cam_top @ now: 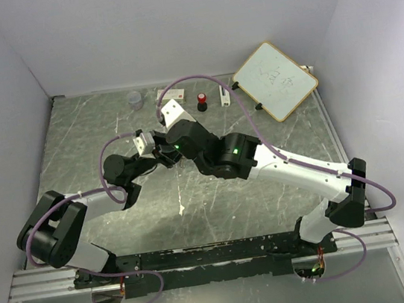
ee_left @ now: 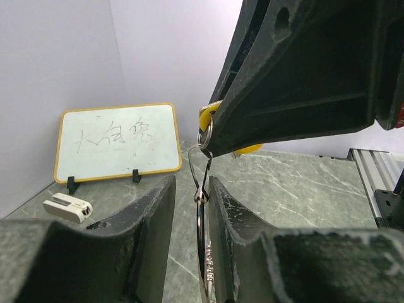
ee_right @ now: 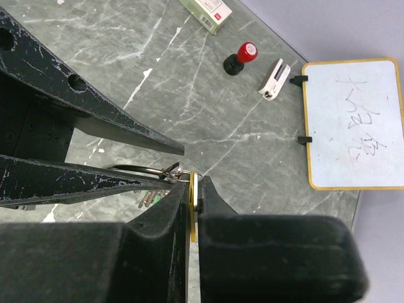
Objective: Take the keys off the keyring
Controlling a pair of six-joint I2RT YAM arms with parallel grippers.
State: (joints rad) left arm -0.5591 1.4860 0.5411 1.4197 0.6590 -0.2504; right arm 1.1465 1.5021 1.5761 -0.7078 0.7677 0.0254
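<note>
The keyring (ee_left: 203, 252) is a thin silvery ring seen edge-on between my left gripper (ee_left: 191, 183) fingers. It lies against the right-hand finger, with a clear gap to the other finger. My right gripper (ee_right: 194, 183) is shut on the yellow key (ee_right: 192, 199), whose head also shows in the left wrist view (ee_left: 206, 117). A small wire link (ee_left: 202, 165) joins this key to the ring. The ring (ee_right: 129, 168) sits between the left fingers, and other small keys (ee_right: 149, 196), one green, hang under it. In the top view both grippers meet mid-table (cam_top: 161, 146), above the surface.
A yellow-framed whiteboard (cam_top: 276, 79) stands at the back right. A red-and-black knob (cam_top: 201, 102), a small white block (cam_top: 223, 97), a flat card box (cam_top: 173, 94) and a clear cup (cam_top: 134, 99) sit along the back. Side walls close in the table.
</note>
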